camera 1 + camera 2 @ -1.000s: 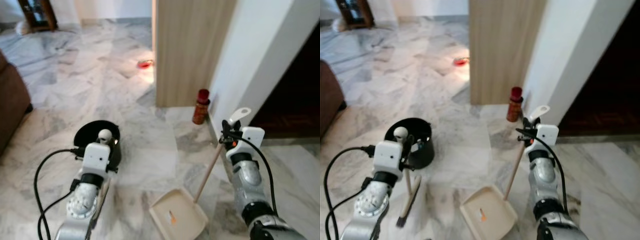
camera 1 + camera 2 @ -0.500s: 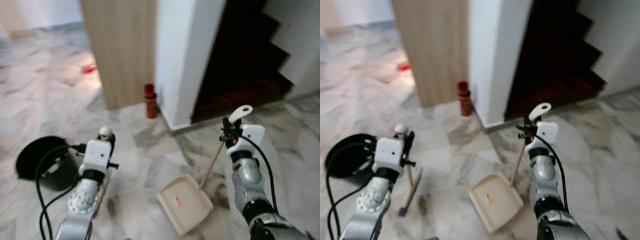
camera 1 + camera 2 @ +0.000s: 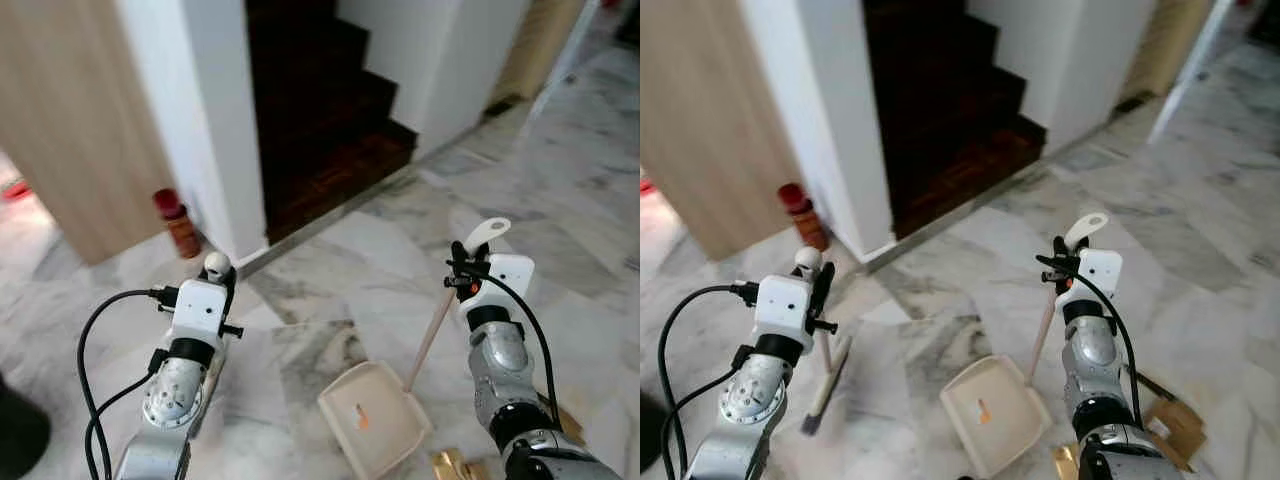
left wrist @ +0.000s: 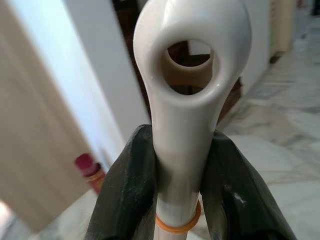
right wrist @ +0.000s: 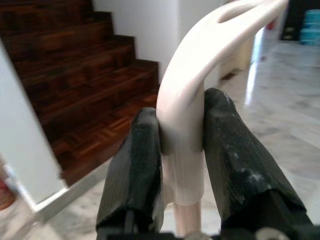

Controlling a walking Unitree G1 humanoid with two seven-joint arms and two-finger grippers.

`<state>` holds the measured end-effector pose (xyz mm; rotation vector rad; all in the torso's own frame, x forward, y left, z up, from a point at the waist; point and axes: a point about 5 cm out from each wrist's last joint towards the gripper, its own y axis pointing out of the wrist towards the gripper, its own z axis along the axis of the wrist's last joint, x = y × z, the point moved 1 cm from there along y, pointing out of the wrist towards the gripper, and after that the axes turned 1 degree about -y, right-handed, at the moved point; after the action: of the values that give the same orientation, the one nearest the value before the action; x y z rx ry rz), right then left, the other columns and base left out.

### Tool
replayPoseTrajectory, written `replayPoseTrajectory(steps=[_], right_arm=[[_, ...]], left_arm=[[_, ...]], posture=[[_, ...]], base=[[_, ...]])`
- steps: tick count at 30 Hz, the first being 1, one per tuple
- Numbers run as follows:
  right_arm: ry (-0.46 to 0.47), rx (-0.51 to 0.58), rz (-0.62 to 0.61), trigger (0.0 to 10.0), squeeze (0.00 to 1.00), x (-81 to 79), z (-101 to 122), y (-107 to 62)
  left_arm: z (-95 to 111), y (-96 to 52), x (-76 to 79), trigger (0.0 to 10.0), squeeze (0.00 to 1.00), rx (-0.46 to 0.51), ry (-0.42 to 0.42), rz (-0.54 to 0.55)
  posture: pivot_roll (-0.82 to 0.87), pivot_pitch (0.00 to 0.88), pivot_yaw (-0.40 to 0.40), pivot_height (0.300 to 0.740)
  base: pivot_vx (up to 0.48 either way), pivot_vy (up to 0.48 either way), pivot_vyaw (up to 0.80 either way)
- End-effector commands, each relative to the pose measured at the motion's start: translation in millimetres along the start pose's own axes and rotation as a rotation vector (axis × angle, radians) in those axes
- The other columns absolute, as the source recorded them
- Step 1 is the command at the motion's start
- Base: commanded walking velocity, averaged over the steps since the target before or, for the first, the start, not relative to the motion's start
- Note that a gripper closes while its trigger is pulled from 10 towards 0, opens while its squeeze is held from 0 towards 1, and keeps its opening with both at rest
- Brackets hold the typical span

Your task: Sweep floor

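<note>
Head views downward, wrist views close

There is one broom [image 3: 826,375], one dustpan [image 3: 990,412], one red-capped bottle [image 3: 800,214] and one piece of cardboard [image 3: 1171,428].

We see a polished marble floor [image 3: 600,180], dark glossy wood stairs [image 3: 320,120], a smooth cream plastic dustpan [image 3: 375,420] and a glossy broom handle [image 4: 187,100].
</note>
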<state>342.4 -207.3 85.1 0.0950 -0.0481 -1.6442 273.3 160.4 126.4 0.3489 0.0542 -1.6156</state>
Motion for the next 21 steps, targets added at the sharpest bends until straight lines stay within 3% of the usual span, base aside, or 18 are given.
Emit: replayPoseTrajectory(steps=[1,6,11,21], right_arm=[[0.013,0.025,0.000,10.0,0.00,-3.2,5.7,3.7],[0.010,0.021,-0.002,10.0,0.00,-3.4,5.0,3.5],[0.009,0.021,-0.001,10.0,0.00,-3.4,4.8,3.3],[0.003,0.019,-0.003,10.0,0.00,-3.4,4.3,2.9]], left_arm=[[4.2,0.9,-1.0,10.0,0.00,0.028,0.010,0.001],[3.0,0.8,0.3,10.0,0.00,0.019,-0.013,0.004],[3.7,0.7,1.3,10.0,0.00,0.022,-0.020,0.005],[3.5,-0.5,1.9,10.0,0.00,0.024,-0.028,0.004]], posture=[[0.11,0.071,0.005,0.740],[0.11,0.068,0.003,0.740],[0.11,0.062,0.002,0.740],[0.11,0.046,-0.001,0.740]], base=[[0.000,0.000,-0.80],[0.000,0.000,-0.80],[0.000,0.470,-0.80],[0.000,0.000,-0.72]])
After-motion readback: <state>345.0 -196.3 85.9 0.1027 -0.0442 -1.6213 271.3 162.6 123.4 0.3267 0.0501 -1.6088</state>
